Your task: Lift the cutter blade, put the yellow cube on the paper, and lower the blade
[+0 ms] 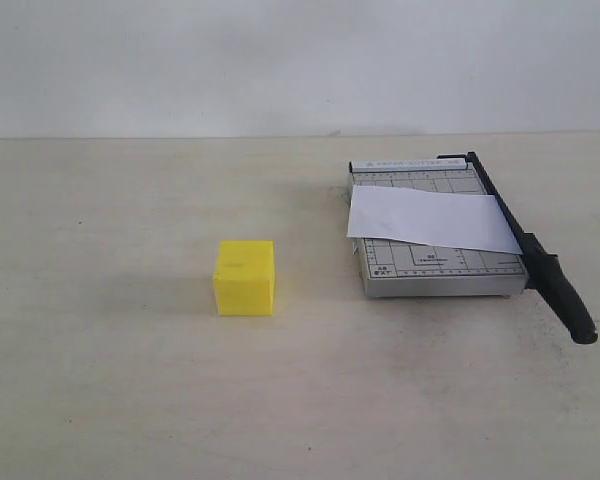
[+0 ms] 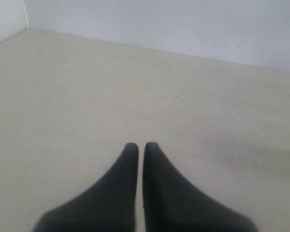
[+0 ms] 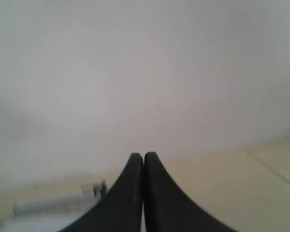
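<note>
The yellow cube (image 1: 245,277) sits on the table left of centre. To its right lies the grey gridded cutter base (image 1: 435,268) with the white paper (image 1: 430,221) across it. The black cutter blade (image 1: 528,245) lies lowered along the base's right edge, its thick handle (image 1: 568,300) sticking out toward the front. Neither arm shows in the exterior view. My left gripper (image 2: 140,145) is shut over bare table, holding nothing. My right gripper (image 3: 143,155) is shut too, facing the wall; a blurred bit of the cutter (image 3: 53,205) shows beside its fingers.
The pale table (image 1: 130,380) meets a white wall (image 1: 280,60) at the back. In the left wrist view a wall corner (image 2: 25,14) shows at the far end of the table.
</note>
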You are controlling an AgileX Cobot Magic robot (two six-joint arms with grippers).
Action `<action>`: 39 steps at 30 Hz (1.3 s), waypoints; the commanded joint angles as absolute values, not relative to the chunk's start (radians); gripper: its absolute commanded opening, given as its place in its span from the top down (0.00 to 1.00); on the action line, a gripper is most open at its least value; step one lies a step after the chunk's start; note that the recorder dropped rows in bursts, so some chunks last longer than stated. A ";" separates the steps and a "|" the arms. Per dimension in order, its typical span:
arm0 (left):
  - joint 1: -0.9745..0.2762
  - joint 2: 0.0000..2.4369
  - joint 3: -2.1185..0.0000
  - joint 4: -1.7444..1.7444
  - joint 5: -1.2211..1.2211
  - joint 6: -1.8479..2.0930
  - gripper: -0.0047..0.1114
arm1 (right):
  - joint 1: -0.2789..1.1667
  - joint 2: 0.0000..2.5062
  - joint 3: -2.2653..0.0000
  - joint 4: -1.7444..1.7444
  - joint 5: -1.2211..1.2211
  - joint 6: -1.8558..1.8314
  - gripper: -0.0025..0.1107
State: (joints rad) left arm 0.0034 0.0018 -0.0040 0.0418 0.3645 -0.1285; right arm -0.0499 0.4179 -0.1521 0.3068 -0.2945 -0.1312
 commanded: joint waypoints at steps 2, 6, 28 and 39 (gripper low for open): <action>0.008 0.000 0.000 0.034 0.356 -0.126 0.92 | -0.049 0.994 -0.425 0.305 0.244 -0.262 0.98; 0.008 0.000 0.000 0.034 0.356 -0.126 0.92 | -0.049 1.138 -0.594 0.300 0.489 -0.321 0.98; 0.008 0.000 0.000 0.034 0.356 -0.126 0.92 | 0.215 1.203 -0.328 0.566 -0.249 -0.558 0.53; 0.008 0.000 0.000 0.034 0.356 -0.126 0.92 | 0.259 1.456 -0.323 0.583 -0.402 -0.526 0.53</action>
